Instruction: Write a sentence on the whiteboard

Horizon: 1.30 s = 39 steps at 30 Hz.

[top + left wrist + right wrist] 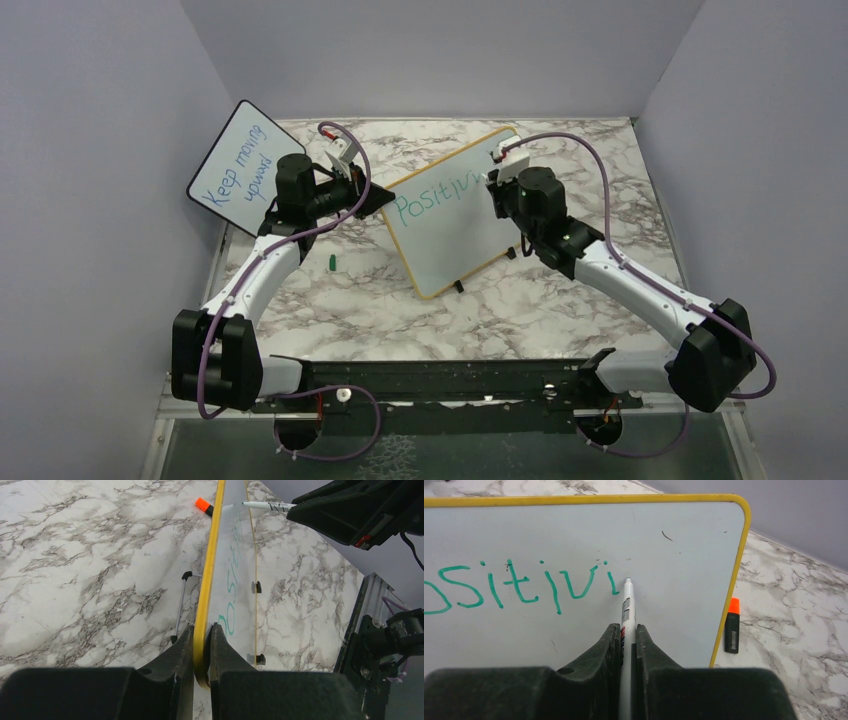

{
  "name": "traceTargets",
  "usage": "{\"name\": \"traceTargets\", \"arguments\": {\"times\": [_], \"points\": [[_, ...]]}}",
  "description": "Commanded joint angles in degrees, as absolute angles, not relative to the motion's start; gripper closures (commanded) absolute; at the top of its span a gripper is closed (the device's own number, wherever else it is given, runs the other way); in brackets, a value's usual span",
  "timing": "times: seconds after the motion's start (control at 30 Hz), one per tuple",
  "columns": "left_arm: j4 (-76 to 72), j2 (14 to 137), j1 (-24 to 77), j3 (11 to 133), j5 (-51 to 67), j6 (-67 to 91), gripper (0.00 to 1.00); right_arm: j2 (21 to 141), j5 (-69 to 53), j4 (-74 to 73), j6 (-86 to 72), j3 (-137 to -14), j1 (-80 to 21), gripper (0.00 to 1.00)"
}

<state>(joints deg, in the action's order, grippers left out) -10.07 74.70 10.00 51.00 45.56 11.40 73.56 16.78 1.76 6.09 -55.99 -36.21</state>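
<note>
**Supervisor:** Start at the jaws.

**Inspector:** The right gripper (626,630) is clamping narrow on the barrel of a white marker (627,605). The marker is pointing away from the wrist, with its tip at the board face. I cannot confirm whether it is touching. The left gripper (202,635) is pinching the yellow edge of the whiteboard (664,545), one jaw behind it and one on the writing side, nearly together on the thin frame.

**Supervisor:** Where is the board standing?

**Inspector:** It is standing tilted on its small black feet at the middle of the table (350,300), between the two arms. Its left end is sitting in the left grip and its face is turning toward the right arm.

**Supervisor:** Which step is in hand?

**Inspector:** Writing, in my judgement, and only partway. The sentence (519,585) is reading "Positivi" in green, and the marker tip is sitting just right of the last stroke. The word is looking unfinished.

**Supervisor:** What is the next move calling for?

**Inspector:** A small shift right, light pressure for the next letter, and the left grip bracing against the push. Space toward the right edge is running short, so later words will likely need a second line.

**Supervisor:** Anything else?

**Inspector:** An orange-capped marker (732,625) is lying on the table just beyond the board's right edge. A smaller board (240,165) with blue writing is leaning at far left.
</note>
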Motion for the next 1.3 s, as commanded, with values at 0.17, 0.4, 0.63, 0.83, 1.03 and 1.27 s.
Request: {"name": "traceTargets", "arguments": {"times": [0.17, 0.4, 0.63, 0.83, 1.03, 1.27], "points": [[-3.50, 76.66, 10.99, 50.05, 43.07, 6.68, 1.00, 73.95, 12.98, 3.96, 6.33, -58.38, -34.95, 1.00], [-3.51, 76.68, 10.99, 50.10, 43.15, 6.68, 1.00, 74.97, 11.87, 4.92, 6.24, -58.78, -34.24, 1.00], [-3.50, 76.62, 10.99, 50.01, 43.24, 6.59, 1.00, 76.09, 11.60, 5.91, 6.58, -58.63, -32.86, 1.00], [-3.32, 76.47, 10.99, 50.10, 43.17, 6.50, 1.00, 76.63, 12.16, 5.64, 7.07, -59.06, -31.73, 1.00], [-3.31, 76.56, 10.99, 50.10, 43.07, 6.42, 1.00, 75.64, 10.97, 5.37, 7.79, -58.97, -31.72, 1.00], [-3.25, 76.73, 10.99, 50.19, 42.96, 6.43, 1.00, 74.29, 8.88, 5.35, 7.99, -59.30, -31.66, 1.00]]}}
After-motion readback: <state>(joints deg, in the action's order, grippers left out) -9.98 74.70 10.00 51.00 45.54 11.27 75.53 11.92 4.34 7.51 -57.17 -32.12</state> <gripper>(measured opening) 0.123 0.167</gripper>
